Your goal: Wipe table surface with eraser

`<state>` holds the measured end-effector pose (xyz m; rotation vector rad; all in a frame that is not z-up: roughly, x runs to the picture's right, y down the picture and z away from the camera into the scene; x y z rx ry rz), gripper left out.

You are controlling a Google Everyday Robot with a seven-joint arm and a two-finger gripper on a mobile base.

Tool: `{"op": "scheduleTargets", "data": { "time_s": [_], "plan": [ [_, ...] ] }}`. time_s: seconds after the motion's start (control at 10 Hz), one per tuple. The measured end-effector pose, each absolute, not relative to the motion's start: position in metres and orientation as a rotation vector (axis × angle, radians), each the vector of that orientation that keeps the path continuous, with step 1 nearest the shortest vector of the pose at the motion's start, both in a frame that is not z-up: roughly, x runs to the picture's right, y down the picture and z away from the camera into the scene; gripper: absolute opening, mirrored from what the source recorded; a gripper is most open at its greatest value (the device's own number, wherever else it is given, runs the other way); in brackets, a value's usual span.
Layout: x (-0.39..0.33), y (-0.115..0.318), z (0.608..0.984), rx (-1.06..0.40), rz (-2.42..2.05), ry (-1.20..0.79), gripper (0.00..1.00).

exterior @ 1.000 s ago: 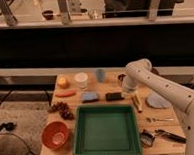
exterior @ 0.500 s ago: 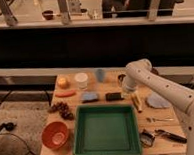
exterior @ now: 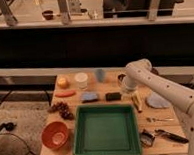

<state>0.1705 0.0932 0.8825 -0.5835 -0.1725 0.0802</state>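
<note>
The light tan table surface [exterior: 111, 87] holds the black eraser [exterior: 113, 96], which lies flat just behind the green tray [exterior: 104, 130]. The blue sponge-like pad [exterior: 90, 97] lies to the eraser's left. My white arm [exterior: 161, 87] reaches in from the right. Its gripper [exterior: 125, 85] hangs over the table just right of the eraser, a little behind it and apart from it.
An orange bowl [exterior: 56, 134] sits at the front left, grapes [exterior: 62, 110] and a carrot [exterior: 65, 93] behind it. A white cup [exterior: 81, 80], a blue cup [exterior: 100, 74], an orange fruit [exterior: 63, 82], a banana [exterior: 137, 103], a grey plate [exterior: 158, 100] and utensils [exterior: 162, 135] crowd the rest.
</note>
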Motion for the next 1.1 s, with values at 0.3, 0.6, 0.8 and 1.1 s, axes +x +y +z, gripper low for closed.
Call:
{"op": "scheduleTargets", "data": {
  "time_s": [0.3,0.6,0.8,1.1],
  "plan": [
    [0.170,0.094,0.883,-0.582,0.075,-0.172,0.80],
    [0.169,0.094,0.886,-0.573,0.071,-0.173,0.80],
    [0.165,0.091,0.894,-0.561,0.058,-0.181,0.80],
    [0.156,0.087,0.903,-0.544,0.033,-0.199,0.80]
  ]
}}
